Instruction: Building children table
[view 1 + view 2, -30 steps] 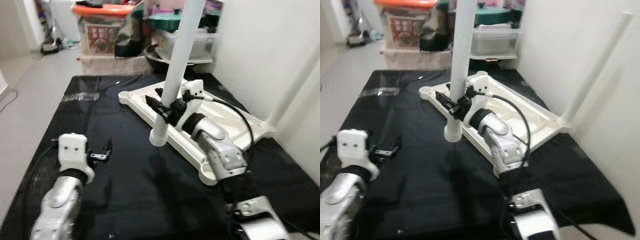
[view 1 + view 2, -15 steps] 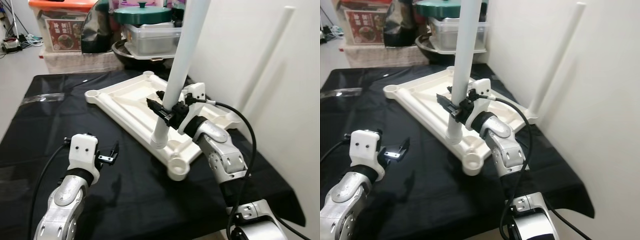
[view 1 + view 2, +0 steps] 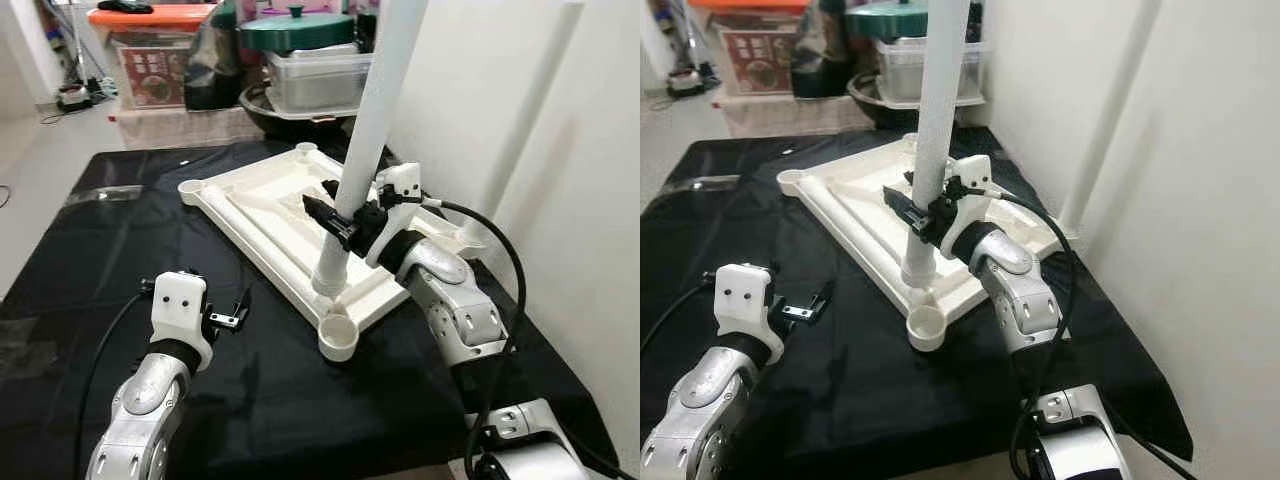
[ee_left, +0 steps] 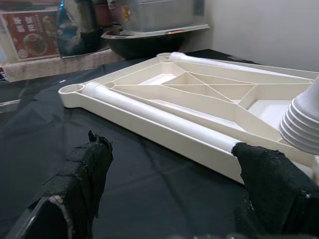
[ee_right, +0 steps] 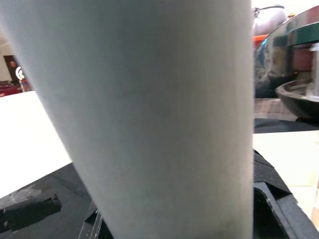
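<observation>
Over the upturned tabletop (image 3: 270,200) on the black-draped surface (image 3: 90,250), our right gripper (image 3: 345,222), clamped on the white leg (image 3: 370,140), has brought its ribbed foot closer to the near corner socket (image 3: 338,335), while our left gripper (image 3: 235,310) is open nearby.

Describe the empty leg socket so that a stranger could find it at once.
Start at the black cloth, where the white tabletop lies upside down. Follow its long edge to the corner nearest the robot. The socket is the open round cup there, just below the leg that the right gripper holds.
</observation>
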Controlling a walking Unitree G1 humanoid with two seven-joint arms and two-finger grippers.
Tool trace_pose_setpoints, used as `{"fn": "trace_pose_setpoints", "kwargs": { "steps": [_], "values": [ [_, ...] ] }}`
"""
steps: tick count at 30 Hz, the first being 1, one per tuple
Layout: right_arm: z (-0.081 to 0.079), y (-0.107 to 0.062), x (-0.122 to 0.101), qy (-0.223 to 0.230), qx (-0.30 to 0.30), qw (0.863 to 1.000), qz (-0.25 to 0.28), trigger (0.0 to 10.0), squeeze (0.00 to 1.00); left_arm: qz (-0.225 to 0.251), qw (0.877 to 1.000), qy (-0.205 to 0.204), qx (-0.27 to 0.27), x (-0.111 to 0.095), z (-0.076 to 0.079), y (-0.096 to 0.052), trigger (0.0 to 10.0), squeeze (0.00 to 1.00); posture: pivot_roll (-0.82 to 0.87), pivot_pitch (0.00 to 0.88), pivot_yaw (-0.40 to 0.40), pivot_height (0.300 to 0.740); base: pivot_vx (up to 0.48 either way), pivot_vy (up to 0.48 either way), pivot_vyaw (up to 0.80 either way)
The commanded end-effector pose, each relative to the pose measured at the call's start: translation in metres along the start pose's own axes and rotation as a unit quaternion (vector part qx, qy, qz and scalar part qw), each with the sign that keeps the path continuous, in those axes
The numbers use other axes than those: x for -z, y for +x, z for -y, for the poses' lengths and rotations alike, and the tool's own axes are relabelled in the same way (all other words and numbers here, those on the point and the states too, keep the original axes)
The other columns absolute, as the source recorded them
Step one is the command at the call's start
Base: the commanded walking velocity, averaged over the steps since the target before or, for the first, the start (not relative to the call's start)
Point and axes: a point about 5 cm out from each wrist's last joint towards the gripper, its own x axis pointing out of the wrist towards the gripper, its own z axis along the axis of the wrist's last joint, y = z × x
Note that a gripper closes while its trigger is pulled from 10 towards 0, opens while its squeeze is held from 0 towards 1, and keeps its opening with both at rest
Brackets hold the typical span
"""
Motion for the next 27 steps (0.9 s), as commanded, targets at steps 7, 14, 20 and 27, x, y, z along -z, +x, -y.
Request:
{"fn": "trace_pose_setpoints", "kwargs": {
  "steps": [7,14,20,27],
  "values": [
    [-0.0007,0.0041,-0.0013,-0.005,0.006,1.000,0.000,10.0,0.00,-0.010,1.000,0.016,0.004,0.0034,-0.0018,0.0014,10.0,0.00,0.05,0.000,-0.060,0.740,0.000,-0.137,0.00],
    [0.0000,0.0046,-0.0012,-0.003,0.009,1.000,0.000,10.0,0.00,0.003,1.000,-0.009,-0.006,0.0006,-0.0036,0.0014,10.0,0.00,0.05,0.000,-0.061,0.740,0.000,-0.137,0.00],
    [-0.0004,0.0048,-0.0001,-0.003,0.010,1.000,-0.001,10.0,0.00,0.000,1.000,-0.005,-0.005,0.0013,-0.0039,0.0010,10.0,0.00,0.05,0.000,-0.061,0.740,0.000,0.000,0.00],
    [-0.0011,0.0049,0.0011,-0.003,0.013,1.000,-0.002,10.0,0.00,0.000,1.000,-0.011,-0.006,0.0019,-0.0043,0.0003,10.0,0.00,0.05,0.000,-0.061,0.740,0.000,0.000,0.00]
  ]
}}
